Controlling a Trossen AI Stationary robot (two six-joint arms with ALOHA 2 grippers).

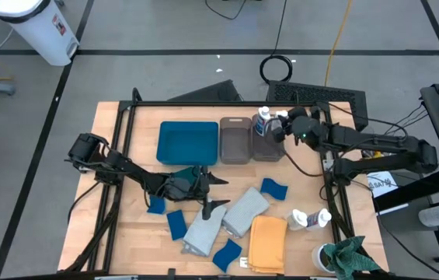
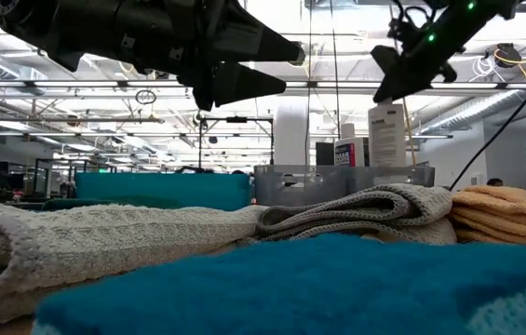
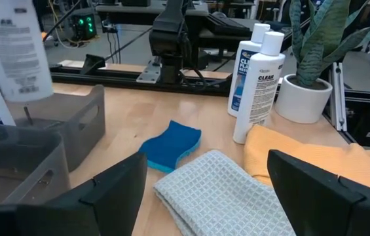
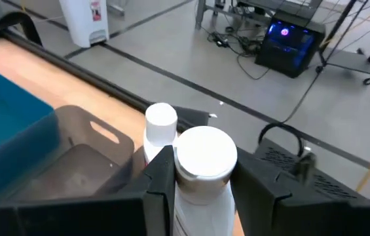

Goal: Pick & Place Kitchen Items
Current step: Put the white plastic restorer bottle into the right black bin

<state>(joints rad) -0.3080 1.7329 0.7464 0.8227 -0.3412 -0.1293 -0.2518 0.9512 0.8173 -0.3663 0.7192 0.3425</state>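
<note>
Right gripper (image 4: 201, 190) clamped a white bottle (image 4: 204, 164) over the grey bin (image 1: 268, 148); left gripper (image 1: 213, 190) (fingers spread, empty) hovered well apart from that bin.

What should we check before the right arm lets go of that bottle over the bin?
1. Right gripper shut on the held bottle: ok, fingers flank it just below the cap.
2. Held bottle over the right grey bin: ok in the high view.
3. Bin space: one bottle already stands inside; room beside it cannot tell.
4. Held bottle upright: ok, hangs vertical in the low view.
5. Left gripper apart from the drop: ok, open over the grey cloth mid-table.
6. Two more bottles remain near the table's right edge: not ok, unplaced.
</note>
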